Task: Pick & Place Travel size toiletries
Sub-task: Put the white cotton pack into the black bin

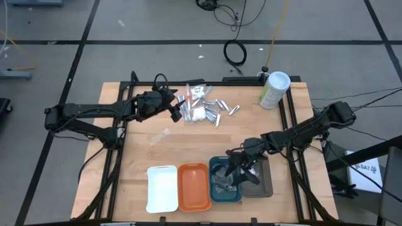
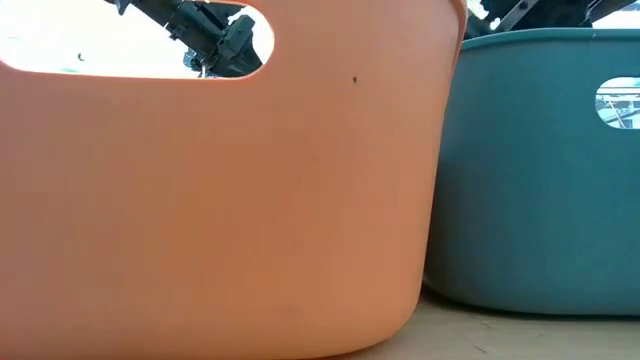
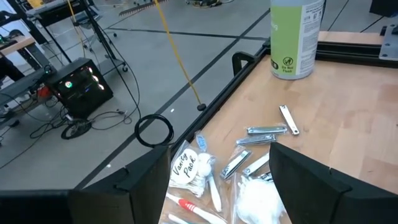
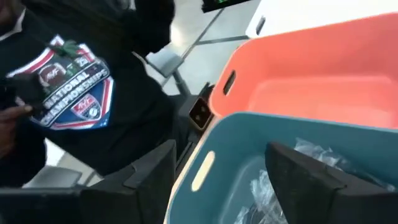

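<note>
Looking down from the high view, you have the right gripper over the teal tray at the lower middle of the frame, third in a row of four trays along the table's near edge: white tray, orange tray, teal, then grey tray. In the right wrist view its two dark fingers stand spread apart with nothing between them, and below them some clear-wrapped toiletries lie on the teal tray's floor. A person in a dark printed shirt stands beyond the table in that view.

Your left gripper sits at the upper middle of the high view, right at the edge of the loose toiletries pile on the wooden table. Its fingers are spread wide and empty in the left wrist view, with a white fluffy pad, silvery metal clippers and a slim red-tipped stick just ahead of them. The pale-green canister stands upright near the table's upper right corner, well apart from the pile.

The low view is almost filled by the orange and teal tray walls.
</note>
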You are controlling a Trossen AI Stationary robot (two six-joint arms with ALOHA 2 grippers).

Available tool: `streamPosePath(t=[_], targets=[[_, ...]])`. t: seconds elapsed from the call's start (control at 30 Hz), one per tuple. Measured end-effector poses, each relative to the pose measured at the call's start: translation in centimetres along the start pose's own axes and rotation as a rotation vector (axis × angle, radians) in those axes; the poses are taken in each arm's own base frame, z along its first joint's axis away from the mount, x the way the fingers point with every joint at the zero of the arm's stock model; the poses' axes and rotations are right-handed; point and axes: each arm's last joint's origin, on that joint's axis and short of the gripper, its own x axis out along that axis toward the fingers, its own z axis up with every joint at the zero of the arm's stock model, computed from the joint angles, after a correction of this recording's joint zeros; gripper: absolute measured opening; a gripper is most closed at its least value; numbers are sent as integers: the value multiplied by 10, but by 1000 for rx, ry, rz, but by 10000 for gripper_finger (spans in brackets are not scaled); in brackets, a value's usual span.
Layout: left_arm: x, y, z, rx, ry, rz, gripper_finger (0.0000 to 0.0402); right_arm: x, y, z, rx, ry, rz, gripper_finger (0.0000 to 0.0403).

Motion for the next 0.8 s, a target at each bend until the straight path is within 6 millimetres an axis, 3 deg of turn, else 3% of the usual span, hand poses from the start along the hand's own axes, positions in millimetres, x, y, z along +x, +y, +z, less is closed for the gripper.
streamPosePath(t=[0.23,0.37,0.6,0.8], targets=[[0,0,-2,-38,14,-1,269,-12,6,8,-101,-39,-5,246],[16,-8,-11,-41,73,-37,269,-25,1,17,-178,-97,-111,238],[80,-4,-18,-93,158,-38,269,-54,-16,33,-311,-206,-389,223],[144,11,-27,-100,354,-41,269,-67,-24,39,-289,-245,-451,222]])
